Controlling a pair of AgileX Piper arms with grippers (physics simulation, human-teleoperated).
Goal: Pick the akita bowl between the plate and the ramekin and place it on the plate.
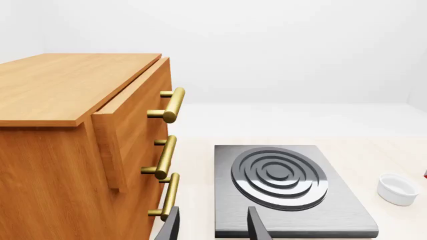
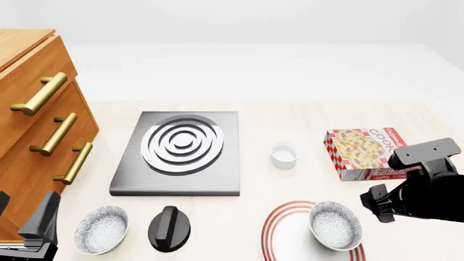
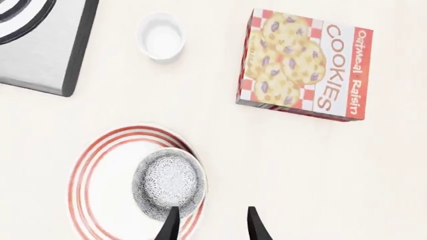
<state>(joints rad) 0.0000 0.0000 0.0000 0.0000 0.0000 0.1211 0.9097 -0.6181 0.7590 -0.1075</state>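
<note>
Pale wooden table (image 2: 290, 111) under white room. My right pincer (image 3: 209, 225) hangs above plate's right edge, fingers apart, holding nothing. Akita bowl (image 2: 335, 225) sits on right part of plate (image 2: 290, 239), near right. Ramekin (image 2: 283, 155) farther back, cookie box (image 2: 364, 152) to its right. My left pincer (image 1: 212, 227) spread, empty, near wooden drawer unit (image 2: 32, 136). Burner (image 2: 180, 151) centre-left; second speckled bowl (image 2: 101, 229) and black knob (image 2: 169, 228) near left.
</note>
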